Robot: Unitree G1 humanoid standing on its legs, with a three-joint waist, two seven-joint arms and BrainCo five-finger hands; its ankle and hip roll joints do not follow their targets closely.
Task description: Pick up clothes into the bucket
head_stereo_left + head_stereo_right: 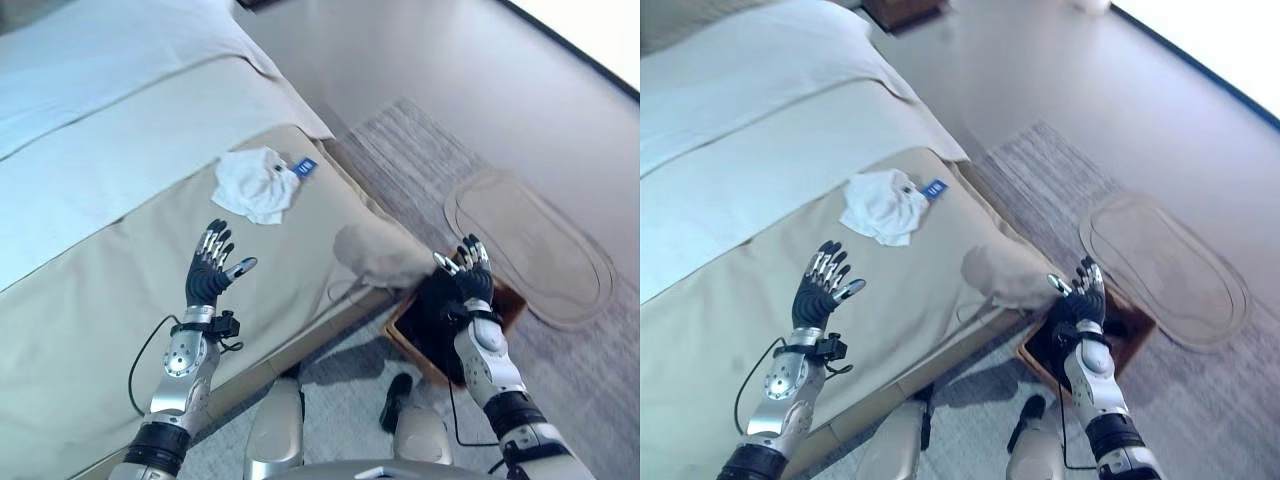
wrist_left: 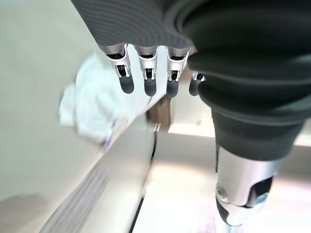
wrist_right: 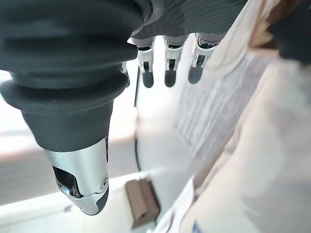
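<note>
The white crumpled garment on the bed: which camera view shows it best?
The left eye view shows it best: the white garment lies whole and unobstructed on the bed, ahead of the open left hand. The right eye view shows the same. In the left wrist view it is partly hidden behind the fingers. The right wrist view barely shows it.

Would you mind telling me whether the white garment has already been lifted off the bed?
No, the white garment lies crumpled on the bed, ahead of the open left hand, which holds nothing.
</note>
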